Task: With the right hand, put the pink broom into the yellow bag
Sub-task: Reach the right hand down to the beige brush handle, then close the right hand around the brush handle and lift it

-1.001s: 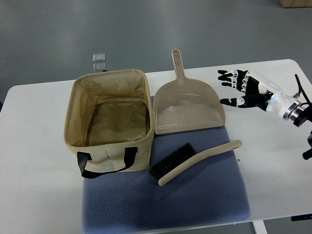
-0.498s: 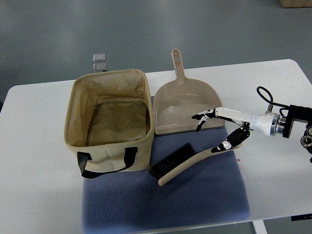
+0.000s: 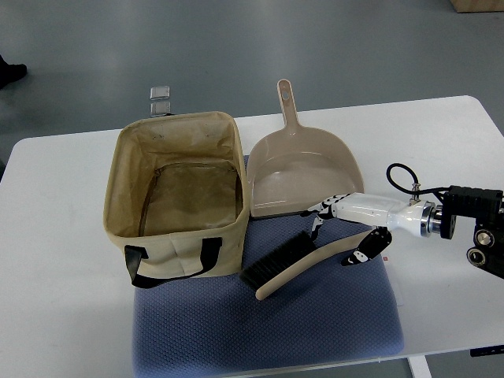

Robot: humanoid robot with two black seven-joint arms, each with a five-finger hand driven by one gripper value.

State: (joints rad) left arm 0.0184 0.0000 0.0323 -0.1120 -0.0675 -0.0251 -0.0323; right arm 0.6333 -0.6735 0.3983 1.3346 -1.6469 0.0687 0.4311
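Note:
The pink-beige broom with black bristles lies at a slant on the blue mat, just right of the yellow bag. The yellow bag stands open on the left, with black handles on its near side. My right hand reaches in from the right and sits low over the broom's handle end. Its fingers are on the far side of the handle and the thumb on the near side. They straddle the handle without being closed on it. The left arm does not show.
A beige dustpan lies behind the broom, close to the hand's fingers, its handle pointing away. The white table ends just below the mat. Small metal clips lie beyond the bag. A dark object shows on the floor at top left.
My right hand has come from above the table's right side down and left to the broom's handle, and now sits lower with the handle between fingers and thumb. The broom has not moved.

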